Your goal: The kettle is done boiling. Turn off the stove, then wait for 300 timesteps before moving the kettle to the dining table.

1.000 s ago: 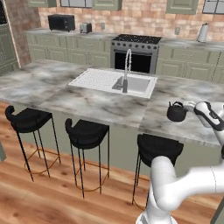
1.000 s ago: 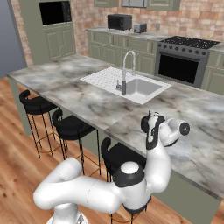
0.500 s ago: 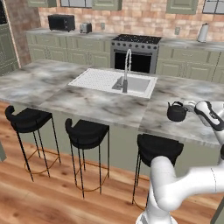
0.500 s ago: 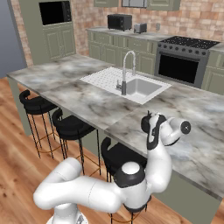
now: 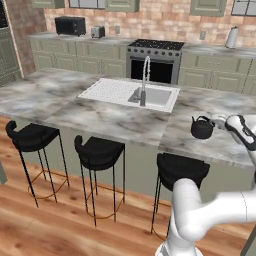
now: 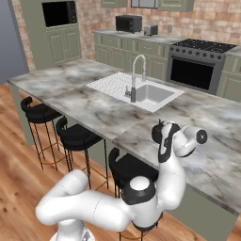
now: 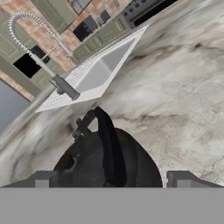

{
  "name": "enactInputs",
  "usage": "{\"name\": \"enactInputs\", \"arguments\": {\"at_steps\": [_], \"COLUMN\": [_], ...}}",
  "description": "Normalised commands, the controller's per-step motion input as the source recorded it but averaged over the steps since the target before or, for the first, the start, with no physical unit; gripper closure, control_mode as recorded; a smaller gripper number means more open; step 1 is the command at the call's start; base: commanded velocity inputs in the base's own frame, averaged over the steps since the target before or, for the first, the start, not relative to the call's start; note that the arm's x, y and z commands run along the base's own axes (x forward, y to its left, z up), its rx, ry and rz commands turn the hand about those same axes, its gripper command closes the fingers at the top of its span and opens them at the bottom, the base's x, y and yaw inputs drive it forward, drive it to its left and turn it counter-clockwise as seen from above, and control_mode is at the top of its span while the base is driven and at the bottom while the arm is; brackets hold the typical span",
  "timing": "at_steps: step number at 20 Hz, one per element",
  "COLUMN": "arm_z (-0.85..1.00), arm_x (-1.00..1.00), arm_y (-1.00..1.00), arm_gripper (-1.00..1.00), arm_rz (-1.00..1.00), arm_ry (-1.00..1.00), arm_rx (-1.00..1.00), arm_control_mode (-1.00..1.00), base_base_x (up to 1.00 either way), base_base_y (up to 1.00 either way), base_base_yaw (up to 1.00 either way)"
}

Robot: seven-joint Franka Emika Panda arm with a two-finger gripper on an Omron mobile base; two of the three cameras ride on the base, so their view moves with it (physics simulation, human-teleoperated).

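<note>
The kettle (image 5: 202,128) is seen standing upright on the marble surface of the dining table (image 5: 110,116), well to the right of the white sink (image 5: 131,93) and near the table's stool-side edge. In the hand view the kettle (image 7: 109,159) is looked at from close above, its thin arched handle running up toward the sink (image 7: 98,72) and its small spout pointed to the lower left. The gripper (image 7: 109,180) is placed over the kettle, one grey finger pad (image 7: 41,179) showing on each side of the black body with the handle between them; whether the handle is actually clamped cannot be told, since the contact is hidden at the bottom of the view. From the left base view the white hand is seen just beside the kettle on its right, at kettle height. From the right base view the kettle (image 6: 156,133) is mostly hidden behind the arm's wrist, only a dark sliver being visible past the sink (image 6: 136,91). The tall faucet (image 5: 145,80) is seen at the sink's near edge. Three black bar stools (image 5: 98,152) are lined up along the table below the sink side. The stove (image 5: 154,60) is seen at the far wall, directly behind the sink, well apart from the kettle
</note>
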Motion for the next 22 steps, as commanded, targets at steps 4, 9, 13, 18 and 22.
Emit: {"name": "enactInputs", "arguments": {"at_steps": [4,9,13,18,22], "arm_z": [0.44,0.48,0.34,0.35,0.36], "arm_x": [-0.19,-0.18,-0.41,-0.51,-0.54], "arm_y": [0.00,0.00,-0.03,-0.03,-0.01], "arm_gripper": [-1.00,-1.00,-1.00,-1.00,-1.00], "arm_rz": [0.00,0.00,-0.02,-0.05,-0.07], "arm_ry": [0.01,0.00,0.01,0.00,0.00], "arm_rx": [0.00,0.00,0.00,0.00,0.00], "arm_control_mode": [-1.00,-1.00,-1.00,-1.00,-1.00], "base_base_x": [0.00,0.00,0.00,0.00,0.00], "base_base_y": [0.00,0.00,0.00,0.00,0.00], "base_base_yaw": [0.00,0.00,0.00,0.00,0.00]}}
